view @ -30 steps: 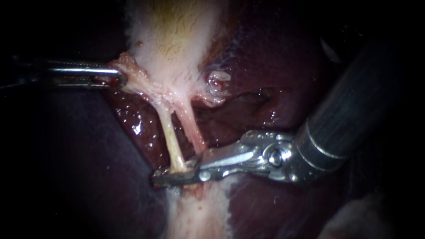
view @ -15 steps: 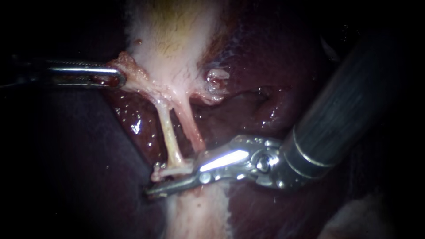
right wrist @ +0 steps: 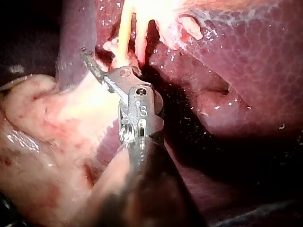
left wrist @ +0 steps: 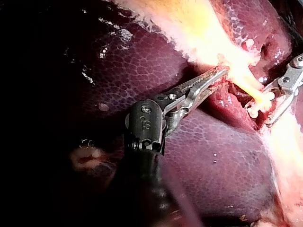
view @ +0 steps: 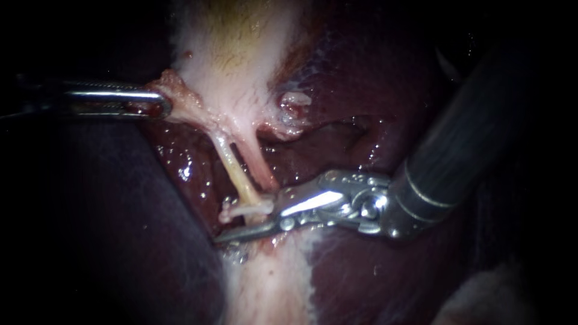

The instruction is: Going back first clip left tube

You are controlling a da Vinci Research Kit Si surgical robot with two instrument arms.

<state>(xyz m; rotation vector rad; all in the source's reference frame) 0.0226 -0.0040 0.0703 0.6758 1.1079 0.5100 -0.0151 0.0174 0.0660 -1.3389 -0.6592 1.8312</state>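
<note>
Two tubes run down from the pale gallbladder point(view: 232, 66): a yellowish left tube point(view: 232, 171) and a pinker right tube point(view: 260, 171). A white clip point(view: 244, 209) sits across the left tube's lower end. My right instrument point(view: 238, 225) comes in from the right, its jaws open about the clip, the lower jaw just beneath it. In the left wrist view the clip point(left wrist: 258, 101) shows between those jaws. My left instrument point(view: 158, 103) is shut on a tag of gallbladder tissue and holds it out to the left.
Dark red, wet liver point(view: 361, 120) lies on both sides of the tubes. A pale band of tissue point(view: 271, 283) runs below the clip. The right instrument's thick dark shaft point(view: 469, 138) crosses the right of the endoscope view.
My right instrument's jaws, shut across the left tube a second ago, have opened and left the white clip on it. They then shifted up and right; the clipped tube end rose too.
</note>
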